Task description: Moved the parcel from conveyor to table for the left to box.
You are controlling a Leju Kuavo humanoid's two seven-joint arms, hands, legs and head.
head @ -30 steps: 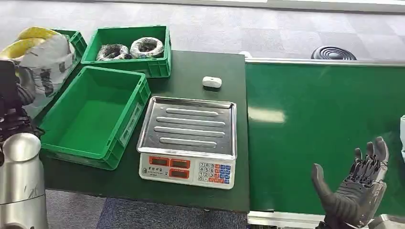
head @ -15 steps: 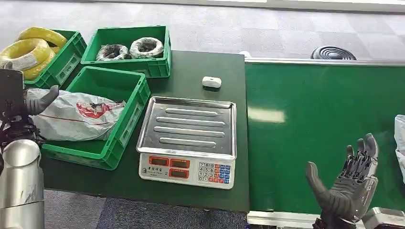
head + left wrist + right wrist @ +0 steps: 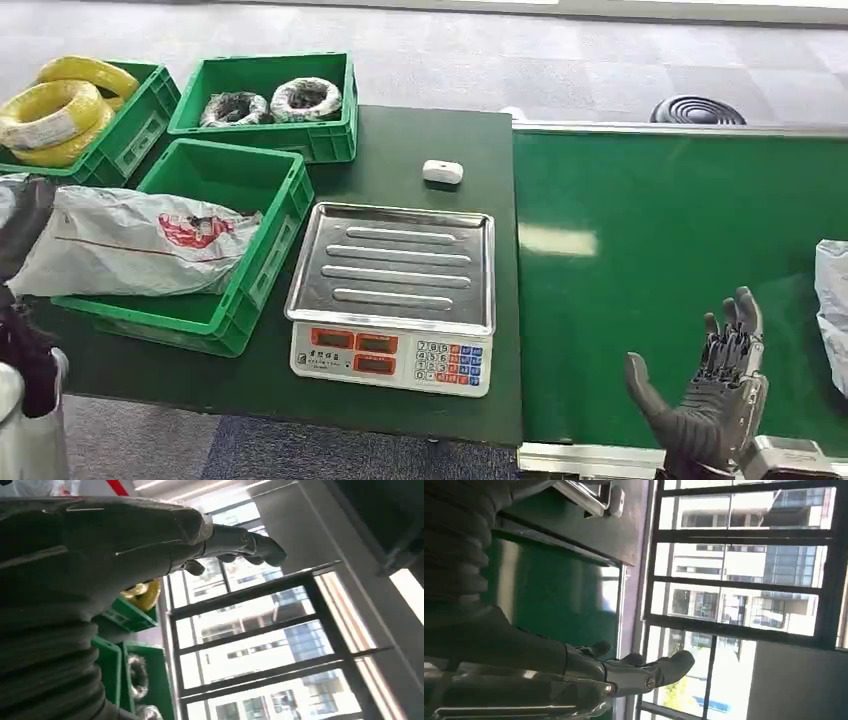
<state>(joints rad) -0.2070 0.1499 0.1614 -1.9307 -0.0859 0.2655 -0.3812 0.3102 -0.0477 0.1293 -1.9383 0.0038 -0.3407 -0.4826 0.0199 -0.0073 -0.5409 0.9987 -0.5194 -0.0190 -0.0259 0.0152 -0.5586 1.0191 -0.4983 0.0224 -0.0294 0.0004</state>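
Grey parcel [image 3: 135,245] now lies in the near green crate [image 3: 255,265], released within the last second; left hand [image 3: 22,215] has drawn back to the crate's edge, fingers loose, empty. Next parcel [image 3: 832,305] has advanced along the conveyor [image 3: 650,260]. Right hand [image 3: 712,400] waits spread, lower than before; pickup looks imminent.

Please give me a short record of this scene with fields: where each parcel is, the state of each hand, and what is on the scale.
parcel in box: grey parcel with a red mark lies in the near green box, one end over the box's left rim
parcel on conveyor: a second parcel at the right edge of the green conveyor, partly cut off
right hand: raised over the conveyor's near edge, fingers spread, holds nothing
left hand: holds nothing, fingers extended
scale: steel tray bare
other boxes: yellow coils; dark coils
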